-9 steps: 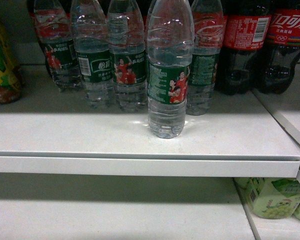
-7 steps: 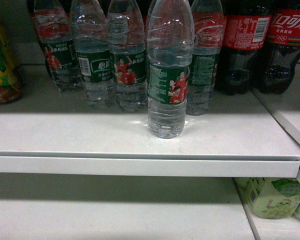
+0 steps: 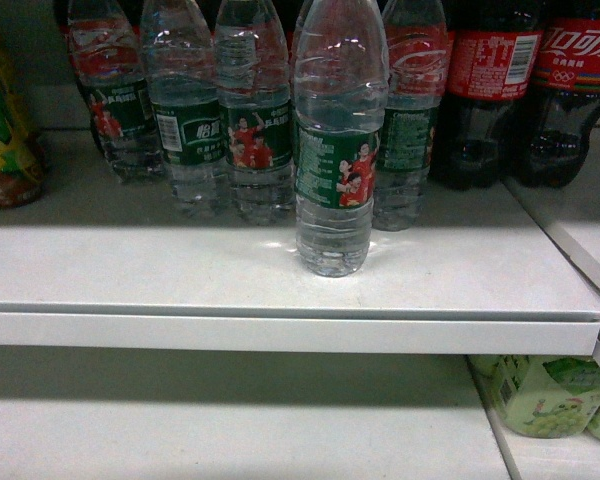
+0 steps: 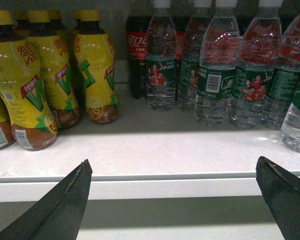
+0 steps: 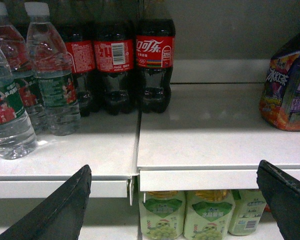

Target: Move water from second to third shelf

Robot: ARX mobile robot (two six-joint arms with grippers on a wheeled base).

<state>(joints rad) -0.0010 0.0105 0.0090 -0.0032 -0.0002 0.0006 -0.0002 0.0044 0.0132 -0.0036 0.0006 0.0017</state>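
head view, five water bottles (image 3: pixel 334 170), two colas (image 3: pixel 540 80)

White Coca-Cola script on red-labelled cola bottles (image 5: pixel 152 65).

The front clear ribbed green-labelled water bottle (image 3: pixel 335 140) lost its cap to the head view's top edge; label characters were unreadable.
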